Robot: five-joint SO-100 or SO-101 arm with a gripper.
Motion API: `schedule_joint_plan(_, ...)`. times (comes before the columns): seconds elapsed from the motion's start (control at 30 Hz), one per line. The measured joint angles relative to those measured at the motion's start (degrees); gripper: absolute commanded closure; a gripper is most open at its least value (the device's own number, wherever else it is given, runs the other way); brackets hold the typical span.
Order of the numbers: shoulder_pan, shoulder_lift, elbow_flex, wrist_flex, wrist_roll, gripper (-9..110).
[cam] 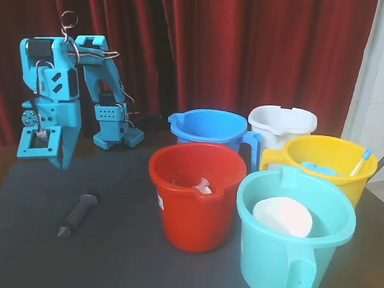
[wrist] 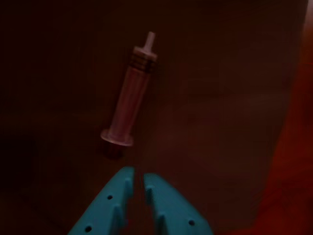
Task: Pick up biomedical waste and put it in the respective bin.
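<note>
Syringe [cam: 78,215] is lying flat on the dark mat [cam: 119,259] in the fixed view, toward the left front, with nothing touching it. The turquoise arm [cam: 61,90] is standing behind it at the left, and its gripper [cam: 59,162] is hanging point-down above the mat, a little behind and to the left of the syringe and well clear of it. From this side I cannot tell how the jaws are standing. To the right five buckets are clustered together: a red bucket [cam: 192,215] nearest the syringe, holding a small pale item; a turquoise bucket [cam: 289,262] at the front right, holding a white bowl-like object [cam: 281,217]; a blue bucket [cam: 210,129] behind the red one; a white bucket [cam: 282,122] at the back; and a yellow bucket [cam: 332,168] at the right, with a blue-tipped stick leaning on its rim. A red curtain [cam: 255,48] is hanging behind everything.

In the wrist view, which is dim, the syringe [wrist: 129,100] is lying slanted on the dark surface, nozzle toward the top and flange toward the bottom. The gripper [wrist: 138,177] is entering from the bottom edge, its two turquoise fingers [wrist: 168,205] nearly together with only a thin slit between them, holding nothing. The tips are sitting just below the flange, not touching it.
</note>
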Motion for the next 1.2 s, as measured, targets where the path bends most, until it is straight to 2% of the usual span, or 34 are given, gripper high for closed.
schedule_joint_plan(0.1,-0.18,-0.18,0.0,0.0,0.09,75)
schedule_joint_plan(0.2,-0.88,-0.35,0.79,0.0,0.0,70)
schedule_joint_plan(0.67,-6.33,-4.39,8.44,0.18,1.76,69)
schedule_joint_plan(0.87,-8.7,-12.74,3.25,-0.18,6.94,69)
schedule_joint_plan(1.2,-9.84,-17.49,-3.78,0.53,7.38,69)
